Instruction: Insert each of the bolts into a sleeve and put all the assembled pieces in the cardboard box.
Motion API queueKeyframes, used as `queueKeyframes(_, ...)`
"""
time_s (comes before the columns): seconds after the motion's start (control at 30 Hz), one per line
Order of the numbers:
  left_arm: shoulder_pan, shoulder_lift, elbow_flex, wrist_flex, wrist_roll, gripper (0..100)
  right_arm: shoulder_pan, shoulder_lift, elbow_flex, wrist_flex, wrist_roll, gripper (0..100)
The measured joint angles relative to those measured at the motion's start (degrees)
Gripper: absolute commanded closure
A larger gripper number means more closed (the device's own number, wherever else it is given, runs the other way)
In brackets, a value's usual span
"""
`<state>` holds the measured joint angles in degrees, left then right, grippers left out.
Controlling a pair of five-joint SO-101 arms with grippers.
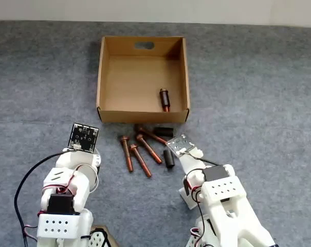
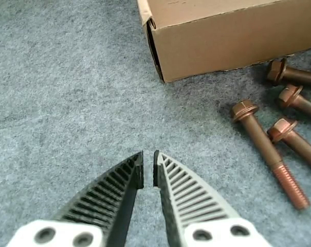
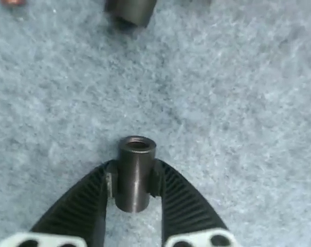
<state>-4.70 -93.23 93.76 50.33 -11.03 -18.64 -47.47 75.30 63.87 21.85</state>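
Step in hand, as I read it: sleeve pickup for the next assembly. Right gripper (image 3: 134, 177) has a dark sleeve (image 3: 136, 157) between its jaws, which are narrowed to the sleeve's width. Ribbed pads touch it on both sides, and the open bore points away from the wrist. Grasped, by the look; can't tell if it's lifted off the grey carpet (image 3: 237, 103) or lying on it.

Second sleeve (image 1: 164, 130) lies loose just beside the cardboard box (image 1: 99, 77). Four bolts (image 1: 140, 160) lie loose on the carpet between the two arms, near the box. One assembled piece (image 1: 164, 99) lies inside the box by the wall facing the arms, so most of the task looks undone.

Left gripper (image 2: 148, 170) hangs over bare carpet near a box corner, jaws drawn almost together with a thin slit between the tips, holding nothing.

Next move probably calls for the left gripper to open, take a bolt by the shank, and line its threaded end up with the held sleeve's bore.
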Motion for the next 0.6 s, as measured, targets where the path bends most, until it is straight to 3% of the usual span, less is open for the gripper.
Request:
queueKeyframes(0.13,0.00,0.00,0.00,0.00,0.00,94,-0.09,-0.09,-3.43,0.26,-0.18,99.4)
queueKeyframes(0.27,0.00,0.00,0.00,0.00,0.00,94,1.93,-0.18,-11.16,-1.23,-7.03,99.3)
queueKeyframes(0.4,-0.62,0.09,-1.41,0.26,0.00,94,2.37,-0.18,-13.19,-8.44,-14.42,99.3)
queueKeyframes(0.6,-4.31,0.09,-13.63,7.38,-2.46,94,6.07,-0.18,-9.05,-18.11,-19.96,99.3)
